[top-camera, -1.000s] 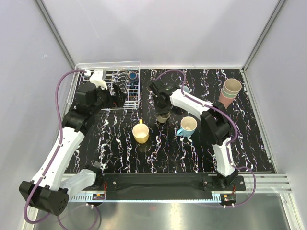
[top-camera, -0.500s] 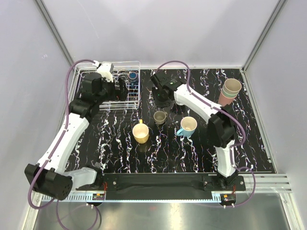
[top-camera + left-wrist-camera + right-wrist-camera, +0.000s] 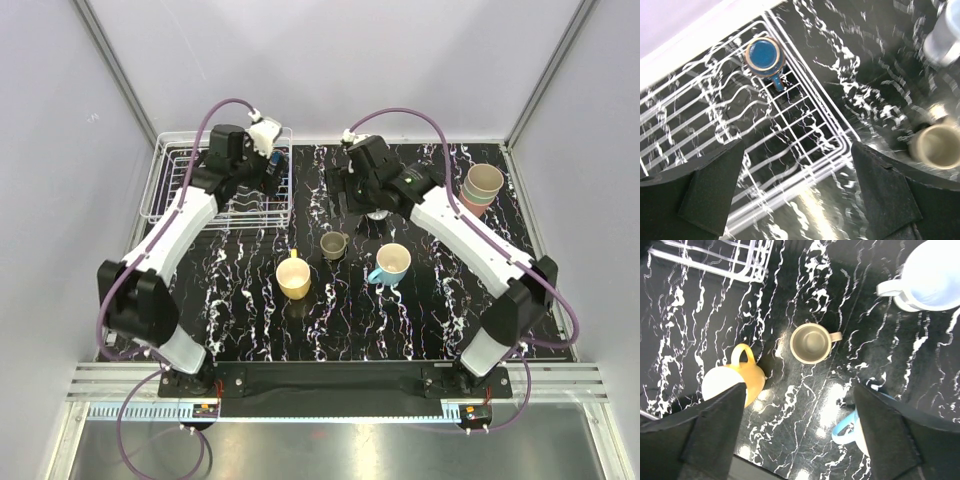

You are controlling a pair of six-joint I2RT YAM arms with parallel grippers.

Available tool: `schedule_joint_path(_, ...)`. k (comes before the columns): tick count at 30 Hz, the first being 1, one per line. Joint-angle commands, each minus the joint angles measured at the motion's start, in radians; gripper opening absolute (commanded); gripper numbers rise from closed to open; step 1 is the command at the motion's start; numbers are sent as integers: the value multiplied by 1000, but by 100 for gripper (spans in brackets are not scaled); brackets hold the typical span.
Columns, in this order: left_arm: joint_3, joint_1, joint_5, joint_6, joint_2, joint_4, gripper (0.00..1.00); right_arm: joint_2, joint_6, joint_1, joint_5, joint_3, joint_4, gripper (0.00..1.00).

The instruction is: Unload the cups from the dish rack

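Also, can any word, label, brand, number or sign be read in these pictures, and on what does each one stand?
None: no text can be read in any view.
The navy cup in the dish rack, the yellow mug and the grey-brown mug look plain.
If the left arm or the right arm bears a marking, it is too small to tell.

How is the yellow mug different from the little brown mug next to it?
The yellow mug is bigger than the brown mug. The yellow mug is bright yellow with a pale inside, while the brown mug is dull grey-brown all over. In the right wrist view, the yellow mug's handle points up and the brown mug's handle points right. Both stand upright on the black table, open side up, and each has one handle.
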Motion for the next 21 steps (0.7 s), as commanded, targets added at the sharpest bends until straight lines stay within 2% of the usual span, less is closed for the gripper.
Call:
schedule_joint_path(1,74,13,103,235,79,48,93,-76,-28,-14,49,-42,73,97)
schedule_joint_path(9,217,152,417,282,283,80,83,-154,-44,-54,55,-111,127,100)
schedule_joint_path(12,192,159,423,338,316,160,84,-177,-51,-69,47,-139,145,100)
schedule_joint_path(17,159,163,474,527,372,206,85,-192,-70,-94,29,-168,176,99)
schedule_joint_path(21,108,168,491,610,414,359,86,-191,-70,-103,-7,-182,197,100)
